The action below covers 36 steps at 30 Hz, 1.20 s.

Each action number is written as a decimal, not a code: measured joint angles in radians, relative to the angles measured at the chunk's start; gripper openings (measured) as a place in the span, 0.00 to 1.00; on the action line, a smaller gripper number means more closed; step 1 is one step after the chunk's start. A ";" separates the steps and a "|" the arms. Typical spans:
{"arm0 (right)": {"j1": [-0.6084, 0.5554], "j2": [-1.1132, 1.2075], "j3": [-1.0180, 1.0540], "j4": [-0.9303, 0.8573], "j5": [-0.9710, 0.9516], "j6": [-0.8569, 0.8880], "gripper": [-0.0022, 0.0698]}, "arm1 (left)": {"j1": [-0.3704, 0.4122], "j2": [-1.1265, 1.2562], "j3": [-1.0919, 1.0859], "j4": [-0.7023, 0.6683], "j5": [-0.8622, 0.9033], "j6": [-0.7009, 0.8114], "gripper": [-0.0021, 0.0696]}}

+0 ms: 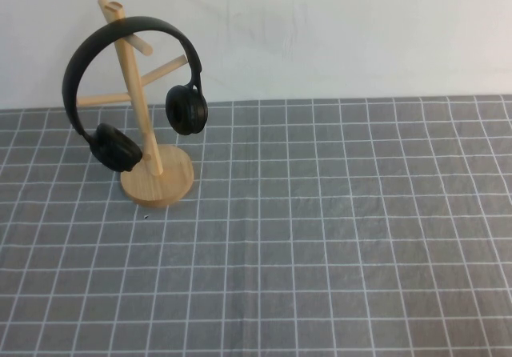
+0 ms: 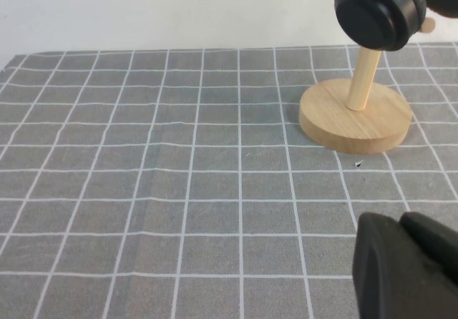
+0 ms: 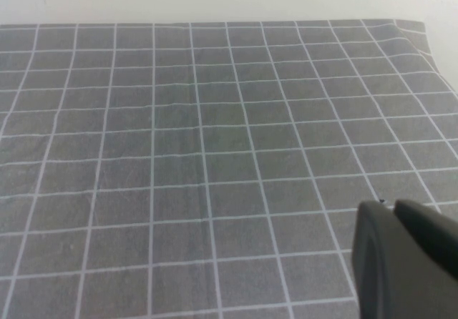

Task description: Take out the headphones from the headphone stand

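The black headphones point(image 1: 90, 50) hang by their headband over the top of the bamboo headphone stand point(image 1: 158, 185) at the table's far left, one ear cup on each side of the post. In the left wrist view an ear cup point(image 2: 378, 11) hangs above the stand's disc base point(image 2: 356, 115). My left gripper point(image 2: 401, 222) is shut and empty, low over the cloth and well short of the stand. My right gripper point(image 3: 390, 208) is shut and empty over bare cloth, with neither the stand nor the headphones in its view. Neither gripper shows in the high view.
A grey cloth with a white grid point(image 1: 320, 237) covers the table. A white wall point(image 1: 336, 29) runs along the far edge. The cloth's far corner point(image 3: 408, 27) shows in the right wrist view.
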 joint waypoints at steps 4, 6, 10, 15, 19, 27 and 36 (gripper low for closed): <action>0.000 0.000 0.000 0.000 0.000 0.000 0.02 | 0.000 0.000 0.000 0.002 0.000 0.002 0.03; 0.000 0.000 0.000 0.000 0.000 0.000 0.02 | 0.000 0.000 0.000 0.002 0.000 0.002 0.03; 0.000 0.000 0.000 0.000 0.000 0.000 0.02 | 0.000 0.000 0.000 0.002 0.000 0.002 0.03; 0.000 0.000 0.000 0.000 0.000 0.000 0.02 | 0.000 0.000 0.000 0.002 0.000 0.002 0.03; 0.000 0.000 0.000 0.000 0.000 0.000 0.02 | 0.000 0.000 0.000 0.002 -0.025 0.002 0.03; 0.000 0.000 0.000 0.000 0.000 0.000 0.02 | 0.000 0.000 0.000 -0.017 -0.345 -0.043 0.03; 0.000 0.000 0.000 0.000 0.000 0.000 0.02 | 0.000 0.000 0.000 -0.034 -0.892 -0.250 0.03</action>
